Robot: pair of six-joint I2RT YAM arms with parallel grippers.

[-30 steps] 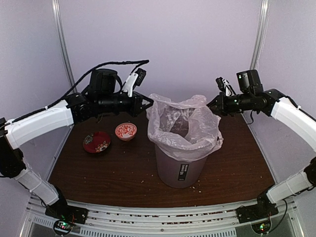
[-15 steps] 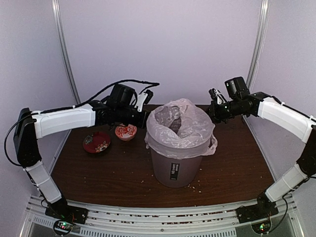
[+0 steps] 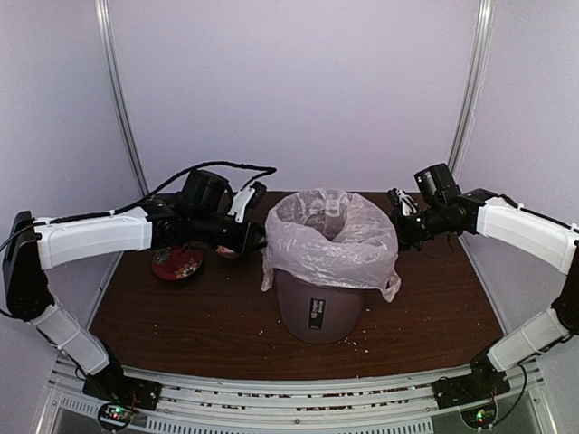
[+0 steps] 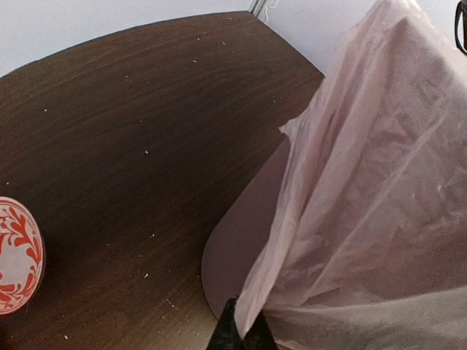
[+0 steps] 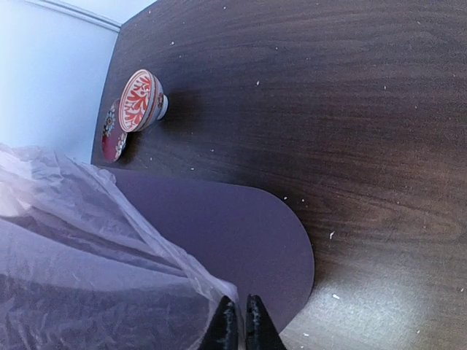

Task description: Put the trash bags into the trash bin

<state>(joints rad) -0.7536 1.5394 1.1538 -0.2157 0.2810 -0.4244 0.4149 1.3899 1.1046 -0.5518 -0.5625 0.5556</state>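
A: Which step was judged to be in hand?

B: The fitting of the bag (image 3: 330,244) over the bin (image 3: 317,312). The bag was seen draped over the rim with its mouth open and its skirt hanging down the outer wall on both sides. The bin stood on the table (image 3: 181,312), between the two tools.

A: How were the tools found?

B: The left tool (image 3: 257,239) was seen closed to a pinch, with the bag's hem caught between its tips. The bin's wall lay just beyond those tips. The right tool (image 3: 399,227) was seen with only a hairline slit between its fingers, and the hem on that side ran right down to them. It was taken to be clamped on the film, though the film inside the slit itself could not be made out.

A: Was anything else noted?

B: A red-patterned bowl (image 4: 18,255) was noted on the table, well apart on the left tool's outer side.

A: What was the next move thought to call for?

B: The hem would need to be drawn lower on both sides together and evenly, so that the thin film was seated round the rim without being torn and the bin was not tipped. Both tools would then have to be opened and backed away sideways.
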